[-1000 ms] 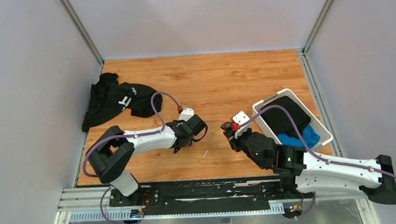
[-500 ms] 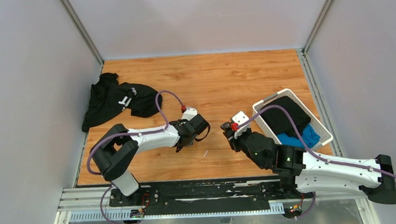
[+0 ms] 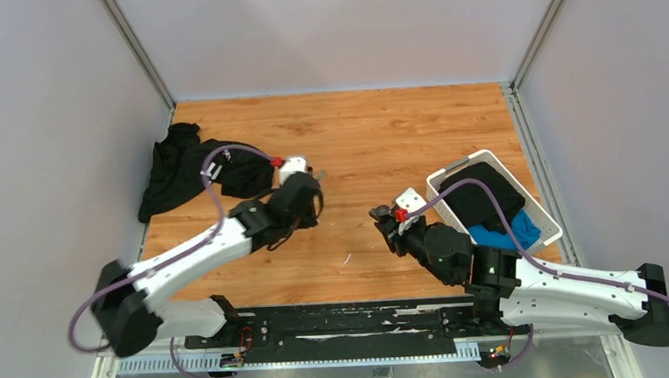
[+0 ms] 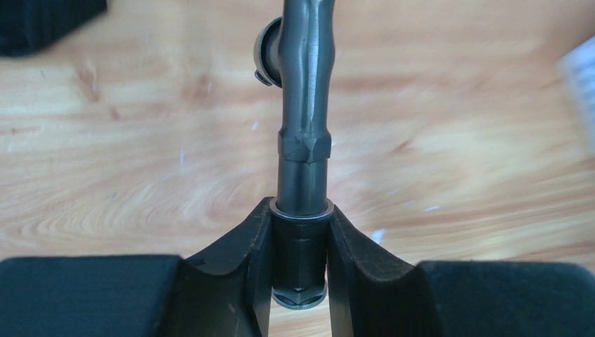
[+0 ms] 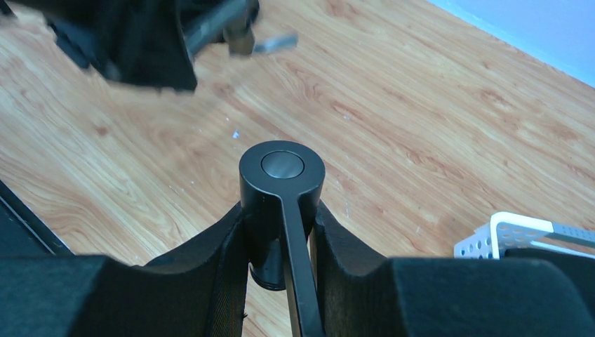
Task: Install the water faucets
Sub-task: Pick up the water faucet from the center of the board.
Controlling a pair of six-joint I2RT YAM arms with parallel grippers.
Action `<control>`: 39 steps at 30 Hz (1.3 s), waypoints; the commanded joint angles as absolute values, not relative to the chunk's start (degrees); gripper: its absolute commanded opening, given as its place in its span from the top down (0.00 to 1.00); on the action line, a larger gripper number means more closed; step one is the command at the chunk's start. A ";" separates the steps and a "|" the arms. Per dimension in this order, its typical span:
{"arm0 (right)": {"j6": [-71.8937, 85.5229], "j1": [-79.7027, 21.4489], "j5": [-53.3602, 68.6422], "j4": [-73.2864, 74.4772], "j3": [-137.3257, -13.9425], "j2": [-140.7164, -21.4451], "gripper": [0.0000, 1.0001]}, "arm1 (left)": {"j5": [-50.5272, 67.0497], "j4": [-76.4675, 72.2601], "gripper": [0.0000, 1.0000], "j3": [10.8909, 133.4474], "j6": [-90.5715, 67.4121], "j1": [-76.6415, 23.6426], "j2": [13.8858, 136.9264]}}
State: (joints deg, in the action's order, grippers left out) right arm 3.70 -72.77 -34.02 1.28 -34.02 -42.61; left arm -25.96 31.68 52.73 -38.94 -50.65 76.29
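Surface: wood-grain table (image 3: 380, 125) with grey walls (image 3: 46, 128) on the left, right and far sides, and a black rail (image 3: 321, 317) along the near edge.
Right claw (image 5: 281, 210): near, just right of the table's centre, closed narrow on the tap handle, its fingers (image 5: 228, 253) pressing both sides.
Tap handle (image 5: 282, 172): black round cap with a thin lever running back between those fingers, held above the wood.
Left claw (image 4: 300, 225): left of centre, a little farther off than the right claw and apart from it, clamped on the base of the tap body.
Tap body (image 4: 303, 126): dark-grey pipe with a hex collar and a side stub near its far end, sticking out past the claw above the table.
Basket (image 3: 440, 175): white, on the right, just beside the right arm (image 3: 539, 286), with black and blue cloth (image 3: 489, 197) inside.
Garment (image 3: 185, 167): black, crumpled, far left on the table by the wall.
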 commanded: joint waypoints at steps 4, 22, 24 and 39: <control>-3.69 -74.31 -28.61 -13.81 -32.17 -40.99 1.00 | -20.59 16.89 1.00 49.87 -46.95 -44.35 51.13; -11.85 -77.03 -16.37 -40.37 -34.23 -55.45 1.00 | -8.58 1.50 1.00 41.43 -64.68 -40.34 43.07; -13.85 -78.37 -18.74 -44.78 -34.48 -58.12 1.00 | -8.20 0.83 1.00 40.53 -65.37 -40.34 42.47; -20.19 -79.98 -29.90 -63.66 -36.59 -70.43 1.00 | -9.55 -6.19 1.00 33.23 -68.29 -40.34 35.56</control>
